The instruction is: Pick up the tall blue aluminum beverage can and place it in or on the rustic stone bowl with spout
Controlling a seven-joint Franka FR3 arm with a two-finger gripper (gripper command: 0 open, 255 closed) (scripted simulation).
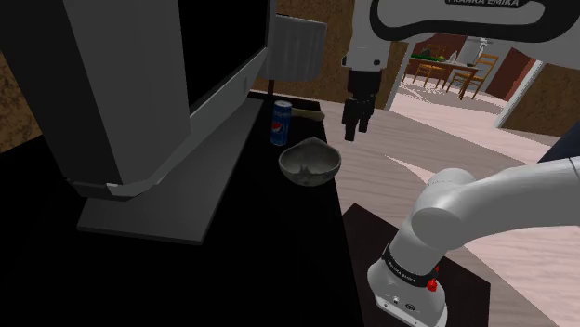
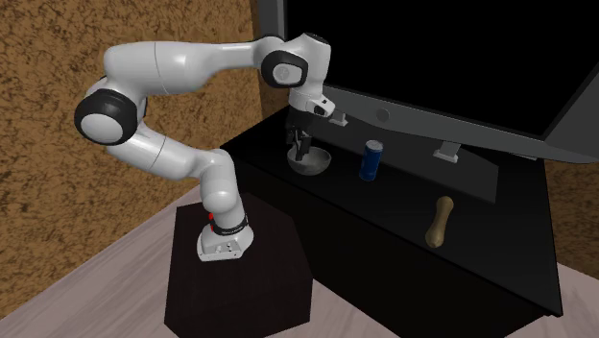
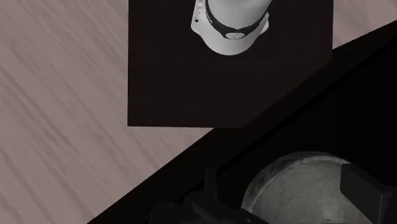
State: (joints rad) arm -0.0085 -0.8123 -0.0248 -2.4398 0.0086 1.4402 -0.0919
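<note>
Black cabinet (image 1: 232,279) holds blue can (image 1: 282,124) near bowl (image 1: 309,161).

- A home's living room: a large flat-screen television (image 1: 139,93) stands on a long, low black worktop (image 2: 499,259) against the wall.
- The wall (image 2: 58,38) has a rough brown finish, and the floor (image 3: 57,95) is pale wood plank.
- In the shoulder view, an opening past the arm leads to a dining area with a wooden table (image 1: 435,65) and wooden chairs (image 1: 474,76).
- Household things sit by the screen: a blue drink can (image 1: 282,124) and a grey bowl (image 1: 309,160).
</note>
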